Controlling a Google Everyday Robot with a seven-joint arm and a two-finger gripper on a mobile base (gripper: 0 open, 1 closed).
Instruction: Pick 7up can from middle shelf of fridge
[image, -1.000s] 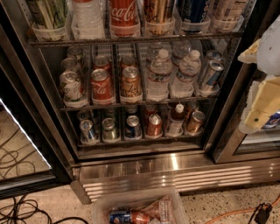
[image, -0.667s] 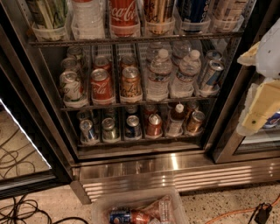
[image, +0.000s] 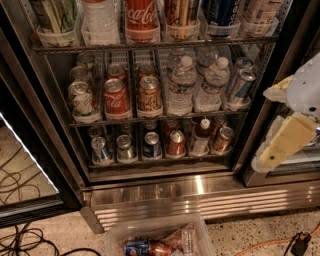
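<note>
The 7up can (image: 82, 100), whitish-silver with green markings, stands at the front of the leftmost lane on the middle shelf (image: 150, 119) of the fridge (image: 165, 192). A red Coca-Cola can (image: 116, 98) stands right beside it, then an orange-brown can (image: 149, 96). My gripper (image: 266, 126) is at the right edge of the view, outside the fridge in front of its right door frame, far to the right of the 7up can. Its cream fingers (image: 285, 141) are spread apart and hold nothing.
Clear water bottles (image: 182, 85) and a slim can (image: 240, 86) fill the shelf's right lanes. Tall cans in plastic cups stand on the rack above (image: 150, 44); small cans and bottles on the one below (image: 160, 157). A clear bin (image: 160, 240) and cables (image: 20, 240) lie on the floor.
</note>
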